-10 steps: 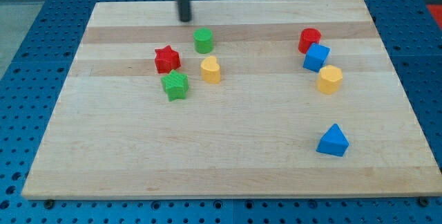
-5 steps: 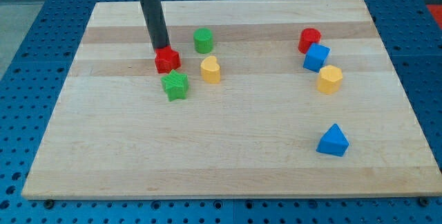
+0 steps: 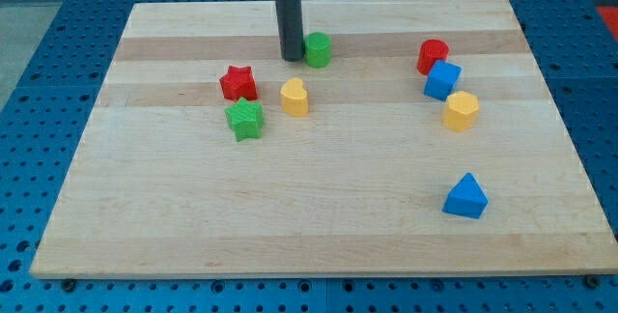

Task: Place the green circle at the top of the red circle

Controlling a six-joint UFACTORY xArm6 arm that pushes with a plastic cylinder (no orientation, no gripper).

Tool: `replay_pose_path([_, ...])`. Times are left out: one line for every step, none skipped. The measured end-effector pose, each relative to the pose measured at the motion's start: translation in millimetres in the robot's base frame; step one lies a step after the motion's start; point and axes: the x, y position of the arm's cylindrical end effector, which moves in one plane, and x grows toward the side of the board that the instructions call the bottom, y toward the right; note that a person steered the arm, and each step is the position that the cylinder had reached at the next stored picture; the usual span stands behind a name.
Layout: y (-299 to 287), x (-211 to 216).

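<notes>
Camera view: you've got my tip (image 3: 291, 58) down on the wooden board (image 3: 319, 226), upper middle of the frame, touching the left side of the green circle (image 3: 318, 49). No gripper here, just the rod, so nothing is grasped; it only presses against the block. The red circle (image 3: 433, 56) sits well apart at upper right, with the blue cube (image 3: 442, 80) just below it and the yellow block (image 3: 462, 110) under that. Left of centre: red star (image 3: 238, 83), green star (image 3: 245, 119), yellow heart-like block (image 3: 294, 97). Blue triangle (image 3: 465, 197) at lower right.
</notes>
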Motion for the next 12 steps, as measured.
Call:
replay_pose_path([15.1,-0.1])
replay_pose_path([19.7,-0.1])
replay_pose_path([24.0,-0.1])
replay_pose_path([40.5,-0.1])
replay_pose_path([60.6,-0.1])
replay_pose_path([78.7,-1.7])
replay_pose_path([94.8,-9.7])
replay_pose_path([114.9,-18.1])
replay_pose_path([132.0,-19.5])
replay_pose_path([146.1,-22.0])
replay_pose_path([147.6,-22.2])
replay_pose_path([147.6,-22.2])
